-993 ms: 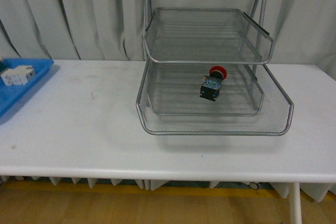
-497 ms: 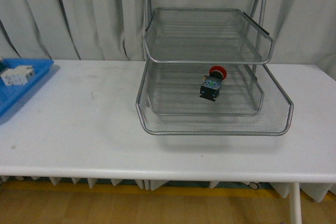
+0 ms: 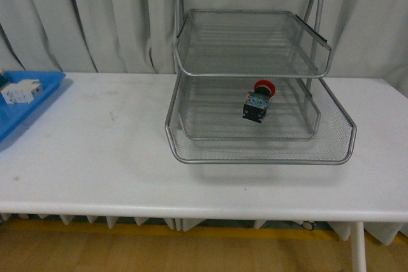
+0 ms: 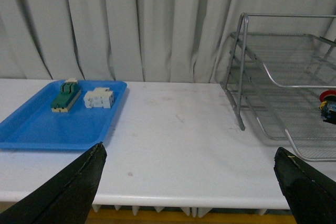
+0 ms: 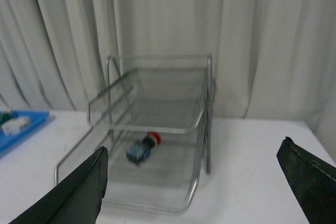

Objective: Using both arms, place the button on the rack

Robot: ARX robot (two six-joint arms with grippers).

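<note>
The button [image 3: 258,101], red cap on a dark body with bluish terminals, lies on its side on the lower tier of the silver wire rack [image 3: 191,68]. It also shows in the right wrist view as the button [image 5: 142,147] inside the rack [image 5: 194,182], and its red cap peeks in at the edge of the left wrist view as the button [image 4: 328,103]. Neither arm appears in the front view. My left gripper [image 4: 194,184] is open over the table's front edge, well away from the rack [image 4: 240,103]. My right gripper [image 5: 202,187] is open too, holding nothing.
A blue tray [image 3: 44,90] sits at the table's left end with a white blocky breaker [image 3: 21,91] on it. In the left wrist view the blue tray [image 4: 31,129] holds a green-topped switch [image 4: 65,96] and the white breaker [image 4: 99,98]. Curtains hang behind the table.
</note>
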